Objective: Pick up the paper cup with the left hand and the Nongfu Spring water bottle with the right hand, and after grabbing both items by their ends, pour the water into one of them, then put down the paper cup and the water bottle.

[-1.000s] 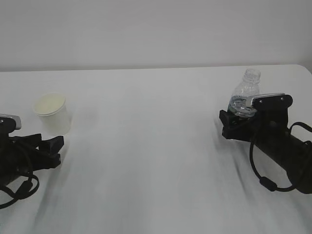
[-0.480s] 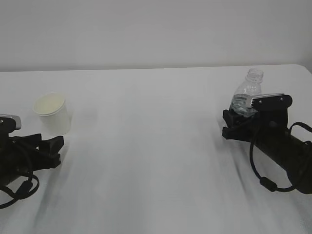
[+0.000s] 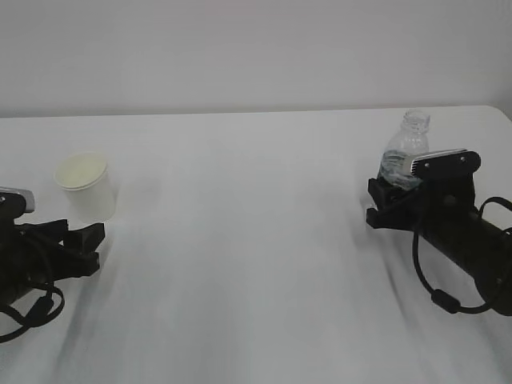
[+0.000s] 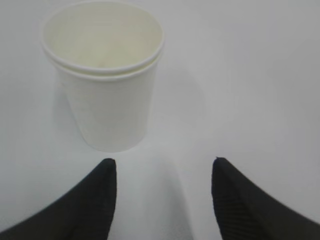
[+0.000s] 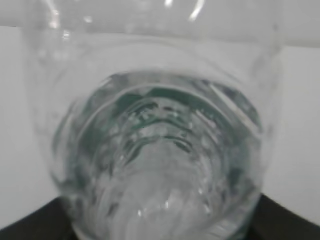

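While L pincer [image 4: 162, 172] gapes short of paper cup [image 4: 107, 75], R pincer [image 3: 390, 202] seemingly clamps bottle [image 3: 404, 152].

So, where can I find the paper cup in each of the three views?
Exterior view: the paper cup stands at the far left, just beyond the left gripper.
Left wrist view: the cup is upper left, ahead of the jaws.
Right wrist view: not in it.
Shared landmark: the white table under the cup.
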### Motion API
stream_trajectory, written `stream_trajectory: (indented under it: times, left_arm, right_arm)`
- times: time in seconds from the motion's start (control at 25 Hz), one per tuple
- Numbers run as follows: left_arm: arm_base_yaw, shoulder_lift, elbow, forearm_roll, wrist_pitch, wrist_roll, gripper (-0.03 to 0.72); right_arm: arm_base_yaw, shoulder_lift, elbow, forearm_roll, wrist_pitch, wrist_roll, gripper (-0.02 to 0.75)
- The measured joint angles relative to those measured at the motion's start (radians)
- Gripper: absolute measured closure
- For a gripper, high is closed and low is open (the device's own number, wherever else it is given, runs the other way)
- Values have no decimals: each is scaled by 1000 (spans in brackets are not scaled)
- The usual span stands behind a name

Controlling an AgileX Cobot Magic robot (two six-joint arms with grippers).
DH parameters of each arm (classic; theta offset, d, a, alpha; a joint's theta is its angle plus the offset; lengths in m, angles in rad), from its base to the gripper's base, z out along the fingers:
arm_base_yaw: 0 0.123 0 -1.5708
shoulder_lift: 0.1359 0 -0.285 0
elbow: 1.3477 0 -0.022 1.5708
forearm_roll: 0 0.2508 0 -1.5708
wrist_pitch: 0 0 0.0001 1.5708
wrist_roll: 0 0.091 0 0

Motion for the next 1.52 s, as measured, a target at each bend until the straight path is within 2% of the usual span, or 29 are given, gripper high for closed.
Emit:
stream_trajectory:
  times: [0.36, 0.76, 0.84, 1.04, 1.12, 1.52]
  left_arm:
    - [0, 0, 0, 0, 0, 0, 257]
    - [0, 0, 0, 0, 0, 0, 255]
    - [0, 0, 0, 0, 0, 0, 228]
    - [0, 0, 0, 0, 0, 0, 57]
    - [0, 0, -1, 0, 0, 0, 17]
    - [0, 0, -88, -27, 0, 0, -1]
  right_arm:
    - [0, -97, 41, 0, 5, -29, 331]
    - [0, -312, 200, -40, 5, -31, 332]
    - [0, -348, 223, -55, 5, -31, 332]
    - [0, -372, 248, -76, 5, -26, 332]
    - [0, -372, 254, -78, 5, -26, 332]
    - [0, -372, 259, -85, 5, -25, 332]
